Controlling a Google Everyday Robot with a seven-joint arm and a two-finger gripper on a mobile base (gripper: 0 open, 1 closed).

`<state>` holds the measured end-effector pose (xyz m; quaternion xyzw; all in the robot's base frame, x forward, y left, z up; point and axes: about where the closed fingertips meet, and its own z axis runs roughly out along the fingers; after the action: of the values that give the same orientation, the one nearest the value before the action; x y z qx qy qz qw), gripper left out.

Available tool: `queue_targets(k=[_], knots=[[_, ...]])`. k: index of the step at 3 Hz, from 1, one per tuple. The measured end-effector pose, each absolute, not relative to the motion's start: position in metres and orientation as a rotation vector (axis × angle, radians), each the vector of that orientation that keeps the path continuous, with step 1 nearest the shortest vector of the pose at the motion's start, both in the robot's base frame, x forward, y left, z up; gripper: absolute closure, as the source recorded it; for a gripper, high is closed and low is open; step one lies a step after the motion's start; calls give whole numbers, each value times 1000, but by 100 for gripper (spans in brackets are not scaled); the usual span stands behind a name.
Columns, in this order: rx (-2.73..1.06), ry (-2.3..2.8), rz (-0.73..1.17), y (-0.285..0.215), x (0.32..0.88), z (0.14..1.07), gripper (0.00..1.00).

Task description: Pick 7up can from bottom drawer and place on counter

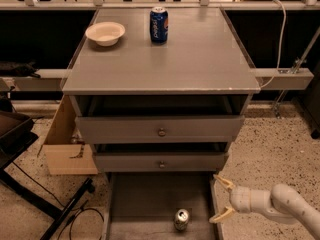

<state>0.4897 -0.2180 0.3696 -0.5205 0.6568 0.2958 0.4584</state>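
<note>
The 7up can point(181, 219) stands upright on the floor of the pulled-out bottom drawer point(145, 199), near its front right. Only its silver top and pale body show. My gripper point(222, 199) is open at the lower right, over the drawer's right side, fingertips pointing left toward the can and a short way to its right. It holds nothing. The grey counter point(165, 59) is the cabinet's flat top, well above.
A blue Pepsi can point(159, 24) and a white bowl point(105, 33) stand at the back of the counter. Two knobbed drawers point(161, 132) sit above the bottom drawer. A cardboard box point(65, 144) and a black chair base are at the left.
</note>
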Motion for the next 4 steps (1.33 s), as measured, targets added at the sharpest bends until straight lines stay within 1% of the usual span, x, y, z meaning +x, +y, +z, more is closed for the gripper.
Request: queue_targets(k=[2, 4], knots=[[-1346, 1573, 885, -157, 491, 305, 0], [-1365, 1543, 974, -115, 481, 235, 0]])
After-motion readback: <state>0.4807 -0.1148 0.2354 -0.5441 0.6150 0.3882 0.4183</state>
